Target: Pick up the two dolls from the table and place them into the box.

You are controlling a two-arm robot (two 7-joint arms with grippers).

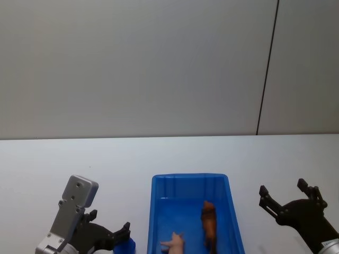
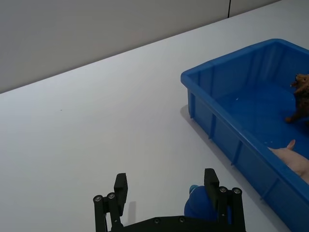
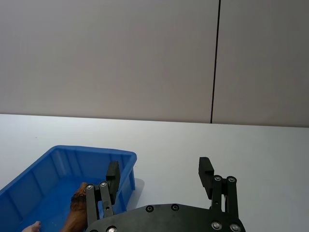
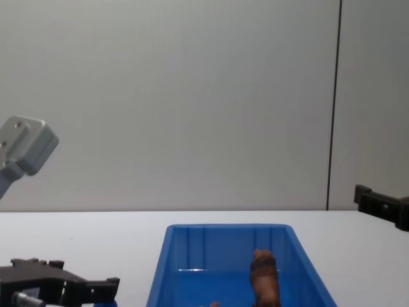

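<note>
The brown lion doll (image 1: 208,222) lies inside the blue box (image 1: 190,177) near its right wall; it also shows in the chest view (image 4: 263,276) and in the right wrist view (image 3: 77,209). The blue doll (image 2: 198,207) rests on the white table (image 1: 53,164) just left of the box. My left gripper (image 2: 165,183) is open beside the blue doll, which sits close against one finger (image 2: 211,181). In the head view the left gripper (image 1: 108,223) is low beside the blue doll (image 1: 126,246). My right gripper (image 1: 288,198) hovers open and empty to the right of the box.
A small pink toy figure (image 1: 174,242) lies in the box beside the lion. The box wall (image 2: 227,130) stands close beside the left gripper. Bare tabletop stretches behind the box to a grey wall.
</note>
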